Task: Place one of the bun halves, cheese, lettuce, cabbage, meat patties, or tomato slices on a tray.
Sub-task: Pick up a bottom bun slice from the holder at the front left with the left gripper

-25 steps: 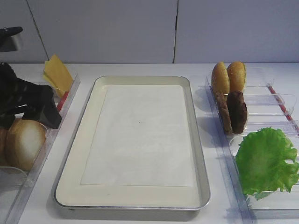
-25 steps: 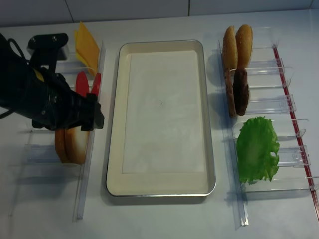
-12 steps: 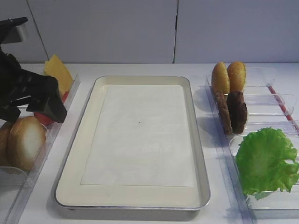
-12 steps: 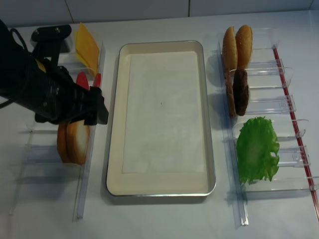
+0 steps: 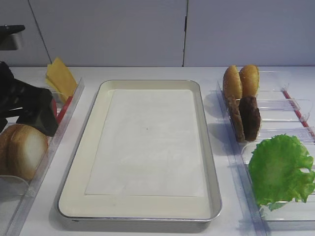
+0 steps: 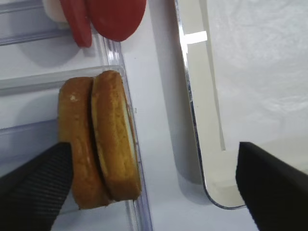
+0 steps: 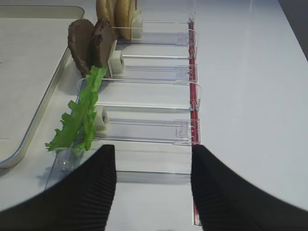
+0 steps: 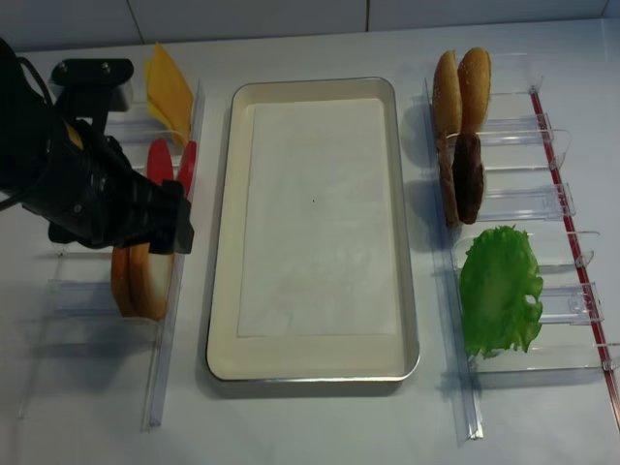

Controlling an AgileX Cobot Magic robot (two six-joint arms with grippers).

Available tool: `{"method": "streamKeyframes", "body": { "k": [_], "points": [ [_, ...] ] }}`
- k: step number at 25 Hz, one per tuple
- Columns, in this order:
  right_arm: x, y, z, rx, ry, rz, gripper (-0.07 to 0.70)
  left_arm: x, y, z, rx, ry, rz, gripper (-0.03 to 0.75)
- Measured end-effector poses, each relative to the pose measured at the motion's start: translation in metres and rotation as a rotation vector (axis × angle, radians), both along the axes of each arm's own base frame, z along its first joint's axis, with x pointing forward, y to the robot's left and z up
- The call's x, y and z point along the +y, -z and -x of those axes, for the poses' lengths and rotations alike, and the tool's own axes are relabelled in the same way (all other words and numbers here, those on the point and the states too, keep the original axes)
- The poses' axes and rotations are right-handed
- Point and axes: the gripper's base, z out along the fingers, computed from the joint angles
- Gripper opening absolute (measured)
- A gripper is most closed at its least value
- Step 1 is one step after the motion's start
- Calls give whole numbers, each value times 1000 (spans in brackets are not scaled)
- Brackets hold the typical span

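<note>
So the big white desk (image 8: 320,426) holds it all. In the middle lies the silver tray (image 8: 219,281) with its white paper — nothing is on it yet. Clear bins (image 8: 523,206) run down both sides.

On the right sit the green lettuce (image 8: 499,291), two brown meat patties (image 8: 463,179) standing on edge, and two shiny orange buns (image 8: 460,89). On the left are yellow cheese (image 8: 169,92), red tomato slices (image 8: 167,163) and two pale buns.

The black left arm (image 8: 68,184) hangs over those pale buns. The left claw (image 6: 154,187) is spread wide and holds nothing; the two buns stand on edge between its dark fingers (image 6: 33,185). The near one, the bun half (image 6: 115,139), shows a thin white face toward the tray. It stands in its bin, just beside the tray's left rim.

The right claw (image 7: 153,185) is spread too and empty, held clear of the lettuce bin.

What could go wrong? The two buns touch, so the claw may pinch both at once. A wide finger may also bump the thin bin wall and knock the buns flat. One bun could slip, as it stands on a narrow edge.

I can read no words or labels anywhere — the red strip (image 7: 193,91) on the right bin looks plain, though it is small.
</note>
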Motion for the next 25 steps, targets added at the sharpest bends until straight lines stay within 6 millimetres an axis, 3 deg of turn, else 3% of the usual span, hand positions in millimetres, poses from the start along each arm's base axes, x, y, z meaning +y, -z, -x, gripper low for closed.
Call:
{"method": "streamKeyframes", "body": {
  "k": [5, 25],
  "points": [
    [0, 0, 0, 0, 0, 0, 401, -6, -1, -1, -9, -17, 74, 665],
    [0, 0, 0, 0, 0, 0, 401, -8, 6, -8, 7, -20, 70, 665]
  ]
}}
